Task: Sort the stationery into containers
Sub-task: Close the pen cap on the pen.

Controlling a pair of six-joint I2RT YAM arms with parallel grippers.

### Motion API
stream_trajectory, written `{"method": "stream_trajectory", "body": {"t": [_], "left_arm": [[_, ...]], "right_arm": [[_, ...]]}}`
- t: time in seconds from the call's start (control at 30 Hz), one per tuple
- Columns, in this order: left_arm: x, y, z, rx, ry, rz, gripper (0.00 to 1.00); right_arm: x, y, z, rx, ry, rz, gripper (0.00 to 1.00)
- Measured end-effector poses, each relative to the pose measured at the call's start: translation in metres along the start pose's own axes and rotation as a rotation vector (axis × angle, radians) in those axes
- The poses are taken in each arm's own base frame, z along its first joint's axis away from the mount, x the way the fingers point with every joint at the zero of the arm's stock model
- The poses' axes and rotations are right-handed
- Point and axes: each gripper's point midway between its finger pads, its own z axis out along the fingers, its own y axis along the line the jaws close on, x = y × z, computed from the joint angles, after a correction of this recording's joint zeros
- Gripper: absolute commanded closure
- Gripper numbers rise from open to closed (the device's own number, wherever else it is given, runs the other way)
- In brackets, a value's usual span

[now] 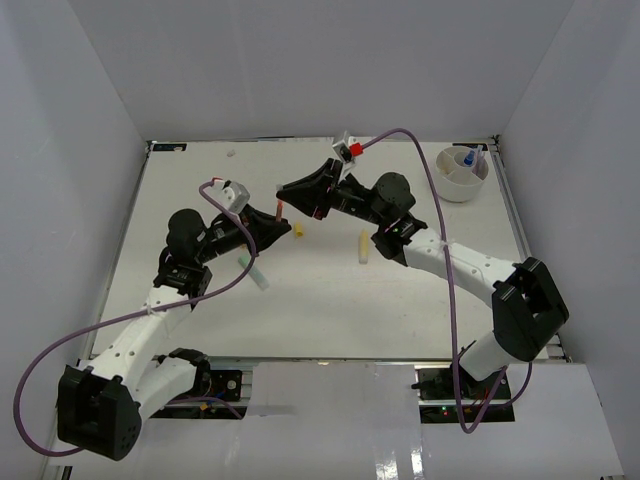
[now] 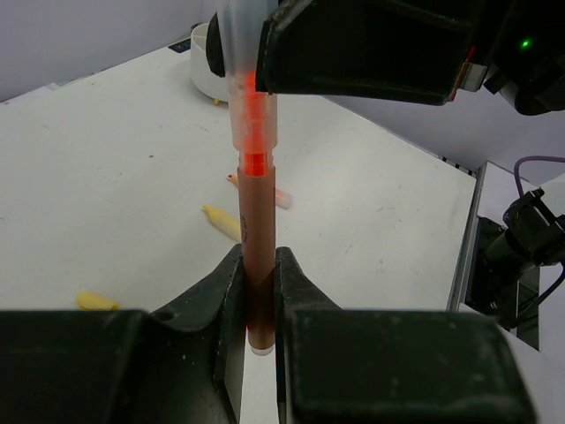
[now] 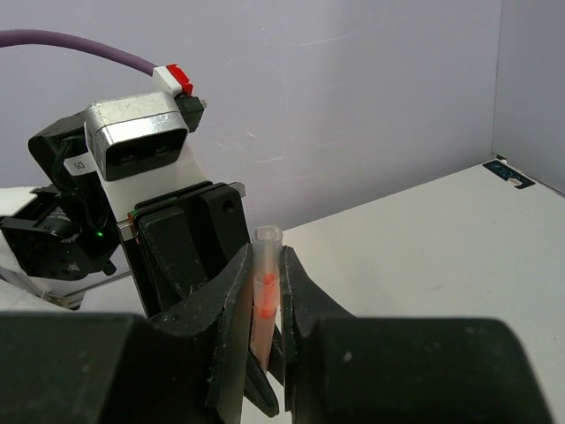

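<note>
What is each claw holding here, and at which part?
Both hold one orange pen. The left claw grips the brown barrel near its bottom end; the right claw grips the clear cap end.

White tabletop (image 1: 330, 300), matte, faintly scuffed, with a dark frame along its edges. Plain pale grey-lavender walls (image 1: 320, 60) enclose three sides. Even, diffuse lighting; source possibly overhead, out of view.

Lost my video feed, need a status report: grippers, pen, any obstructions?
Left gripper shut on orange pen barrel. Right gripper shut on its clear cap end. Pen held mid-air between both. White tub far right, path clear.
</note>
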Motion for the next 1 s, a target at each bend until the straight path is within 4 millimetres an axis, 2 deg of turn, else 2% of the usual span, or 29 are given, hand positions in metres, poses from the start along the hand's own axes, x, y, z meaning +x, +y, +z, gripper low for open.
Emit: {"method": "stream_trajectory", "body": {"t": [0.33, 0.57, 1.0], "left_arm": [[-0.018, -0.008, 0.004, 0.047, -0.092, 0.013, 0.95], [-0.031, -0.009, 0.013, 0.085, -0.1, 0.032, 0.98], [-0.033, -0.008, 0.019, 0.107, -0.079, 0.048, 1.0]], "right_arm": [[-0.009, 0.01, 0.0, -0.034, -0.04, -0.002, 0.92], [-0.022, 0.009, -0.002, -0.008, -0.061, -0.048, 0.92], [-0.021, 0.004, -0.003, 0.023, 0.022, -0.104, 0.92]]}}
